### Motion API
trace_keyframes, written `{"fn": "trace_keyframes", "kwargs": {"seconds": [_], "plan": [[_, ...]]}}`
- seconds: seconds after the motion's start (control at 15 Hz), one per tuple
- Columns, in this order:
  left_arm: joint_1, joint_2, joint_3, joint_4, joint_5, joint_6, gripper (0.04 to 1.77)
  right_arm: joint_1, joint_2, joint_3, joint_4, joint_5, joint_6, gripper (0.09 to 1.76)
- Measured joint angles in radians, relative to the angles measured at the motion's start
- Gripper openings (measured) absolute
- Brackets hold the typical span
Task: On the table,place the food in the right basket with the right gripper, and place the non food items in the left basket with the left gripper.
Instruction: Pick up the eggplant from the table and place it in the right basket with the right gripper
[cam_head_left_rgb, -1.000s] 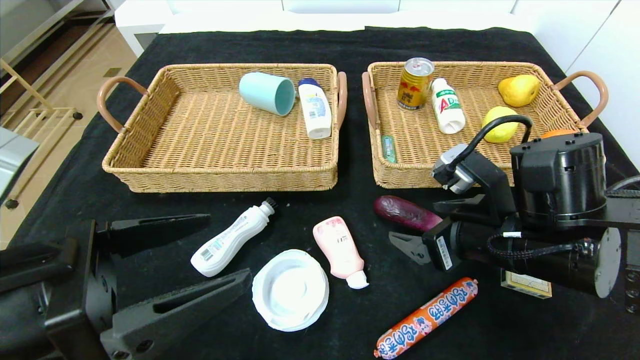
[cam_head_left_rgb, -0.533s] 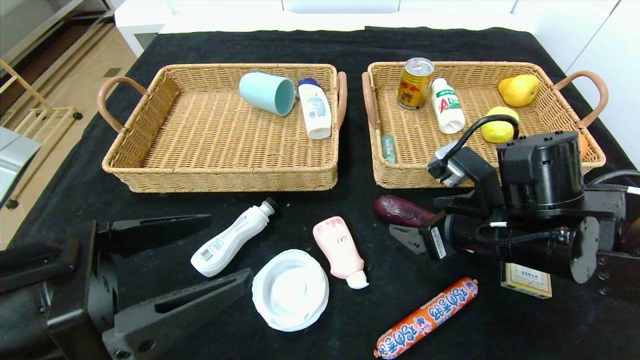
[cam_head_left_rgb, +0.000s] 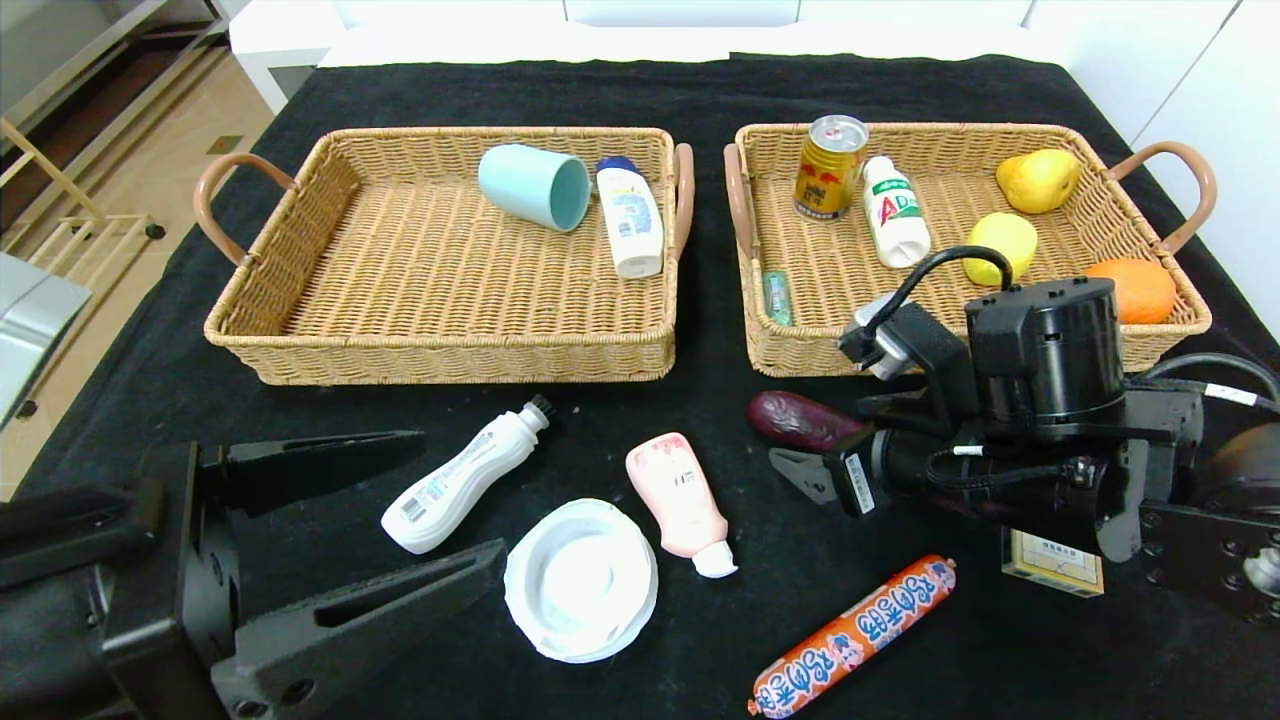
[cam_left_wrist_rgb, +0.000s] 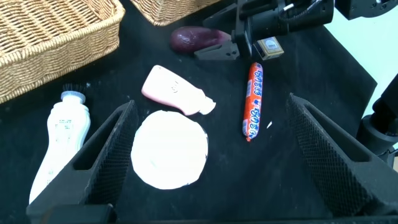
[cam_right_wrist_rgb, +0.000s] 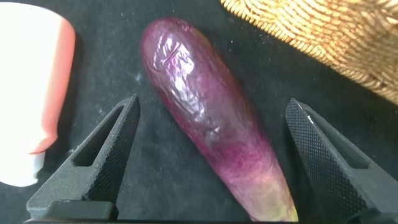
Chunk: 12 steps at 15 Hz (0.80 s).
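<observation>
Right pincer (cam_head_left_rgb: 815, 440): released, jaws spread wide, low over the surface (cam_head_left_rgb: 150, 390) just in front of the right basket (cam_head_left_rgb: 800, 340), with the eggplant (cam_head_left_rgb: 800, 420) lying between its two fingers; no contact visible.
Eggplant: flat on the black cloth, close to the right basket's front wall; in the right wrist view (cam_right_wrist_rgb: 211, 118) it ran lengthwise between the fingers (cam_right_wrist_rgb: 93, 162).
Left pincer (cam_head_left_rgb: 340, 550): released, jaws wide apart, hovering at the near left, above the white bottle (cam_head_left_rgb: 460, 480) and the white lid (cam_head_left_rgb: 580, 580).
Still on the surface: pink bottle (cam_head_left_rgb: 680, 495), sausage (cam_head_left_rgb: 850, 635), small box (cam_head_left_rgb: 1050, 565).
Left basket (cam_head_left_rgb: 300, 340): teal cup (cam_head_left_rgb: 533, 186) and a white bottle with a blue cap (cam_head_left_rgb: 630, 215).
Right basket contents: can (cam_head_left_rgb: 828, 165), drink bottle (cam_head_left_rgb: 893, 212), pear (cam_head_left_rgb: 1040, 180), lemon (cam_head_left_rgb: 1000, 240), orange (cam_head_left_rgb: 1135, 288), green tube (cam_head_left_rgb: 776, 296).
</observation>
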Motion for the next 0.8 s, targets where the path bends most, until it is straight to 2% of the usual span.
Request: {"fn": "trace_keyframes", "kwargs": {"seconds": [0.2, 0.4, 0.6, 0.73, 0.8], "plan": [[0.0, 0.0, 0.0, 0.0, 0.0, 0.0, 1.72, -0.006, 0.014, 0.005, -0.023, 0.0, 0.0, 1.71], [0.0, 0.0, 0.0, 0.0, 0.0, 0.0, 1.72, -0.008, 0.02, 0.007, -0.023, 0.0, 0.0, 1.24], [0.0, 0.0, 0.001, 0.0, 0.0, 0.0, 1.72, -0.009, 0.023, 0.016, -0.033, 0.0, 0.0, 0.87], [0.0, 0.0, 0.001, 0.0, 0.0, 0.0, 1.72, -0.009, 0.025, 0.024, -0.046, 0.0, 0.001, 0.75], [0.0, 0.0, 0.002, 0.0, 0.0, 0.003, 1.72, -0.01, 0.026, 0.026, -0.049, 0.0, 0.001, 0.75]]}}
